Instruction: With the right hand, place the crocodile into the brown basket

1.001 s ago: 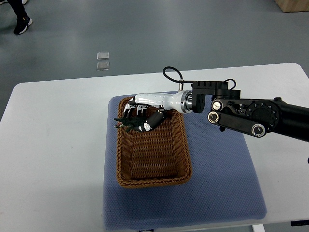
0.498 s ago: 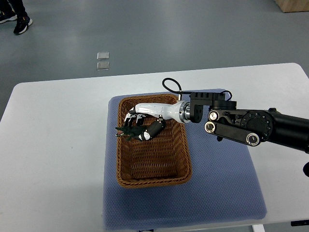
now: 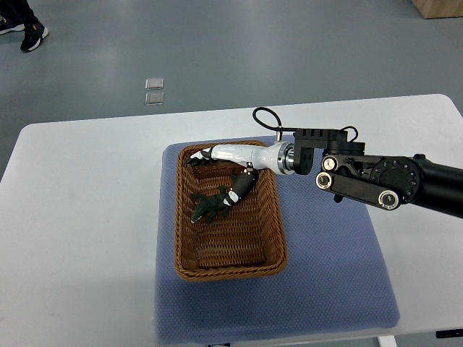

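Note:
A dark green toy crocodile (image 3: 207, 206) lies on the floor of the brown wicker basket (image 3: 230, 266), in its far half. My right hand (image 3: 217, 173) hovers over the basket's far end with its fingers spread and nothing in them. The thumb tip (image 3: 233, 195) sits just right of the crocodile, close to it; whether they touch is unclear. The right arm (image 3: 376, 179) reaches in from the right edge. No left arm shows.
The basket stands on a blue-grey mat (image 3: 333, 267) laid on the white table (image 3: 79, 231). A person's shoes (image 3: 22, 25) show on the floor at the top left. Two small clear squares (image 3: 153, 90) lie on the floor beyond the table.
The hand has let go of the crocodile, which dropped from the fingers to the basket floor. The fingers spread and the hand pulled back slightly to the right and far end.

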{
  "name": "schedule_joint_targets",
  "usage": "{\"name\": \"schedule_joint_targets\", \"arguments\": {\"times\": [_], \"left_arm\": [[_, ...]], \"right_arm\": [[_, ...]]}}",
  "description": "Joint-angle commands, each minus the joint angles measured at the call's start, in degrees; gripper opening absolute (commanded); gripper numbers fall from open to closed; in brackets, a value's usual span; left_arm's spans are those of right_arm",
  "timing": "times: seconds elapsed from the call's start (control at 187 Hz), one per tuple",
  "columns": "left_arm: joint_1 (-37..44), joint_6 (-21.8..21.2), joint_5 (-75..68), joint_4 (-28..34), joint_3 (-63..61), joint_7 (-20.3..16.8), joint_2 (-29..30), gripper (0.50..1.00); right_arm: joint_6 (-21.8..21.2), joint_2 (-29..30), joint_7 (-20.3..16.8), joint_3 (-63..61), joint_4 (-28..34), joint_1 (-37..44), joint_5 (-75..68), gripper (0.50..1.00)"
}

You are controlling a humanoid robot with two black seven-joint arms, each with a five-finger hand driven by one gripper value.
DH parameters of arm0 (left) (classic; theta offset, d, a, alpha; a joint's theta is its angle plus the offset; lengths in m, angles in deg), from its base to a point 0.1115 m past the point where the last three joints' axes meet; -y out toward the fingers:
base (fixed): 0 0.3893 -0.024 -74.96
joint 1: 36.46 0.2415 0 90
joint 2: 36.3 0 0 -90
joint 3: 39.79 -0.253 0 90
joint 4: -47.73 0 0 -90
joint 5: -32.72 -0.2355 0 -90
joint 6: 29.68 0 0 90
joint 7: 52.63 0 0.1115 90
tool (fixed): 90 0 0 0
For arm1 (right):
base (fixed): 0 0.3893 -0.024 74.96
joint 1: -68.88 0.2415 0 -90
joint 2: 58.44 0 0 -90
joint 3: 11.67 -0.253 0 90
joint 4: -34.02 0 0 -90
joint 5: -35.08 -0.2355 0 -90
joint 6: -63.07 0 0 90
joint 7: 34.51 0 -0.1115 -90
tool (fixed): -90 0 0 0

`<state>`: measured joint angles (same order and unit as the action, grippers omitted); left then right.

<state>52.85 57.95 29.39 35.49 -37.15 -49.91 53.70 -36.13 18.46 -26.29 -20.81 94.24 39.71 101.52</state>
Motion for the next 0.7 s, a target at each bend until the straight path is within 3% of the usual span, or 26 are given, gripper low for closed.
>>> {"name": "schedule_joint_targets", "arguments": {"times": [0.0,0.198,0.439,0.578,0.696], "left_arm": [[-0.02,0.0,-0.01,0.02,0.0,0.0,0.0,1.0],[-0.02,0.0,-0.01,0.02,-0.09,0.0,0.0,1.0],[-0.02,0.0,-0.01,0.11,0.0,0.0,0.0,1.0],[-0.02,0.0,-0.01,0.11,0.0,0.0,0.0,1.0],[-0.02,0.0,-0.01,0.02,-0.09,0.0,0.0,1.0]], "right_arm": [[0.14,-1.66,1.19,-0.62,0.24,1.13,-0.17,0.911],[0.14,-4.21,2.07,-11.25,0.24,-0.19,-4.92,0.911],[0.67,-3.24,2.16,-34.37,-1.69,-12.05,-24.08,0.911],[0.58,2.64,2.24,-45.52,-8.98,-16.09,-38.04,0.913],[-0.92,3.7,2.16,-49.66,-13.38,-17.24,-47.98,0.928]]}}
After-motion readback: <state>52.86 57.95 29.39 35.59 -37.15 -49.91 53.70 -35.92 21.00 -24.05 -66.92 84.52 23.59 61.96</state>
